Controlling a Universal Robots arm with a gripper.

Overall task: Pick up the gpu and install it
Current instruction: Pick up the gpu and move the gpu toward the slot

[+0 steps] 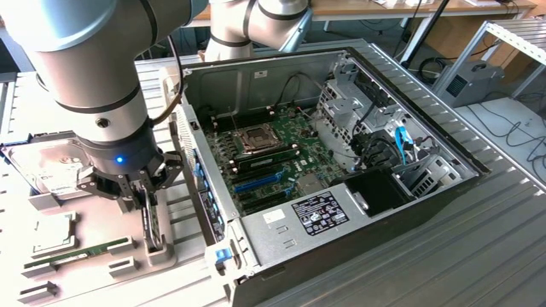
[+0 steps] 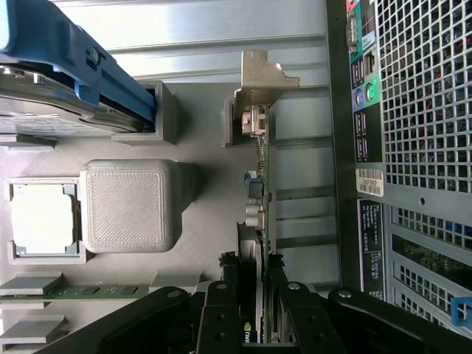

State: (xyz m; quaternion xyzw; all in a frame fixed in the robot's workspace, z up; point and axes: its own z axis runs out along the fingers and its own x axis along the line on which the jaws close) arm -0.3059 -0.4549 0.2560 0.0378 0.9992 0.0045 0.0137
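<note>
Gpu [image 1: 152,225] stands on edge in a grey holder [image 1: 160,254] just beside the open case [image 1: 367,251], with the gripper [image 1: 147,197] clamped on its faces. Farther from the case lie a RAM stick [image 1: 81,251], a CPU [image 1: 53,233] and a hard drive [image 1: 51,163]. The case sticker [image 1: 320,214] is unreadable.

The gpu [image 2: 262,193] ends in a silvery metal bracket [image 2: 259,80], dull rather than polished. The grey plastic holder block [image 2: 127,203] looks matt and finely ridged; the worktop [image 2: 221,37] is ribbed satin metal.

Prob. robotics lab: UR arm [image 1: 94,83], open PC case [image 1: 247,80] on ribbed metal bench [image 1: 477,243], grey part fixtures [image 2: 125,206].
</note>
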